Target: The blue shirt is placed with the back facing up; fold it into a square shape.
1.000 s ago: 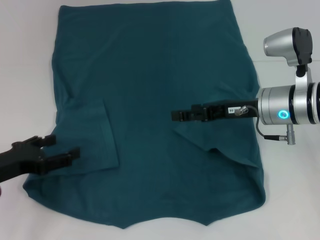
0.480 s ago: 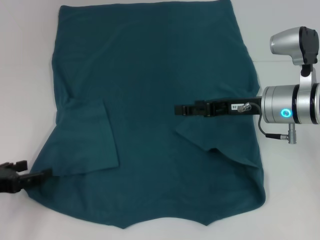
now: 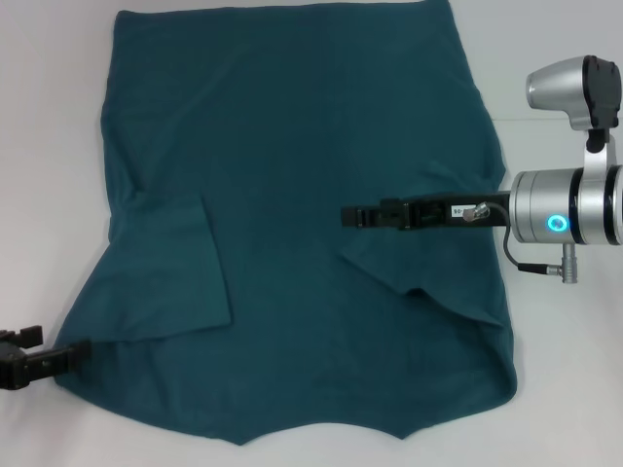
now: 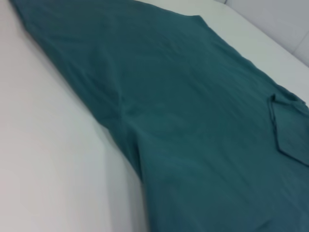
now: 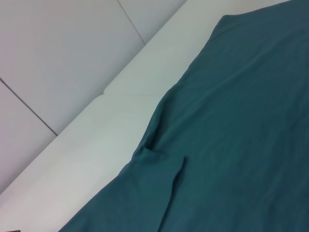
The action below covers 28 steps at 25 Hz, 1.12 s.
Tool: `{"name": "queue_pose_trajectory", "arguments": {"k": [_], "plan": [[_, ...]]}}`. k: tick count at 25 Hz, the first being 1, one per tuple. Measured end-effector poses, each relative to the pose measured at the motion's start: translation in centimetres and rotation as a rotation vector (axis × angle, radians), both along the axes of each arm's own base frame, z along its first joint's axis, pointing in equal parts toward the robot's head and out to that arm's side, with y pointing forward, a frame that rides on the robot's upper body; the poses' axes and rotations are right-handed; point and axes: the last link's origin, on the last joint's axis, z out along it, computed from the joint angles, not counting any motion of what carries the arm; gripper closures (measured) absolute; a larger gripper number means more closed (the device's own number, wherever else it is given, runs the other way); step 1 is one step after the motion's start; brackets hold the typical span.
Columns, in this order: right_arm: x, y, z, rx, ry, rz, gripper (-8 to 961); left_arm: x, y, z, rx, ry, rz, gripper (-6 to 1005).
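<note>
The blue shirt (image 3: 292, 146) lies flat, plain side up, on the white table (image 3: 49, 146). Its left sleeve (image 3: 175, 263) and right sleeve (image 3: 428, 263) are both folded inward onto the body. My left gripper (image 3: 60, 341) is open and empty, low at the near left, one fingertip over the shirt's near left corner. My right gripper (image 3: 348, 215) reaches in from the right and hovers over the shirt's middle, beside the folded right sleeve. The left wrist view shows the shirt (image 4: 193, 121) stretching away, and the right wrist view shows the shirt (image 5: 241, 121) with a folded sleeve (image 5: 149, 188).
White table surface borders the shirt on the left and right. A seam in the white surface (image 5: 120, 92) runs past the shirt's far side in the right wrist view. The right arm's silver wrist (image 3: 565, 219) hangs over the table's right side.
My left gripper has pulled back from the folded left sleeve, down and to the left, to the shirt's near left corner. The right gripper shifted slightly to the right.
</note>
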Motion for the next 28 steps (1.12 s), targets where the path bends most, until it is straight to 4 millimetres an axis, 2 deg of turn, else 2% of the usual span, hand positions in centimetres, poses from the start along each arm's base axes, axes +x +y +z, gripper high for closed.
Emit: {"name": "queue_pose_trajectory", "arguments": {"k": [9,28], "plan": [[0.1,-0.1,0.0,-0.002,0.000,-0.003,46,-0.5,-0.4,-0.8,-0.020,0.010,0.025,96],[0.0,0.0,0.0,0.004,0.007,-0.005,59,0.0,0.1,-1.9,-0.069,0.008,-0.002,115]]}}
